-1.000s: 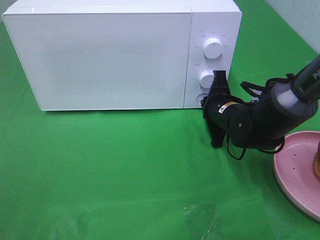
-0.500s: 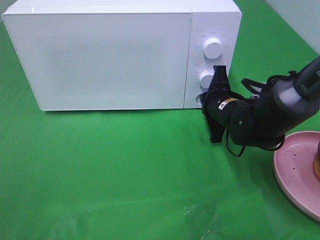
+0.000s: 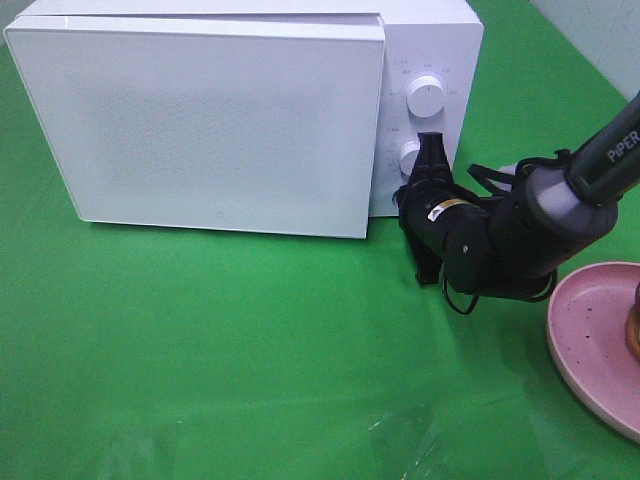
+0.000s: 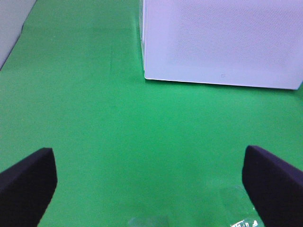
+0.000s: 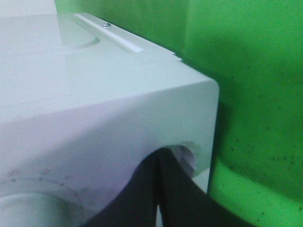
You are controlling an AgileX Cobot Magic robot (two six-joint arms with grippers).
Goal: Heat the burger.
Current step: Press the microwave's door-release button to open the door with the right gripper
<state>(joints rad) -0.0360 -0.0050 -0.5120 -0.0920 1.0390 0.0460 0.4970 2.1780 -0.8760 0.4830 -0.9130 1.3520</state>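
Only a brown sliver of the burger point(image 3: 635, 335) shows at the right edge of the exterior high view, on a pink speckled plate point(image 3: 590, 335). The white microwave point(image 3: 430, 40) stands at the back, and its door point(image 3: 210, 120) hangs slightly ajar, the right edge swung out. My right gripper point(image 3: 405, 195) is shut, its tips point(image 5: 163, 153) pressed into the round button recess low on the control panel. My left gripper point(image 4: 151, 182) is open over bare green cloth, in front of the door's point(image 4: 222, 42) left part, holding nothing.
Two white knobs point(image 3: 427, 97) point(image 3: 408, 155) sit on the panel above the button. Green cloth point(image 3: 220, 340) covers the table. A crumpled clear film point(image 3: 400, 440) lies near the front edge. The right arm point(image 3: 520, 235) stretches between the plate and the microwave.
The microwave door has popped ajar, its right edge swinging out toward the front. My right gripper has shifted slightly left against the panel. The left gripper stays open.
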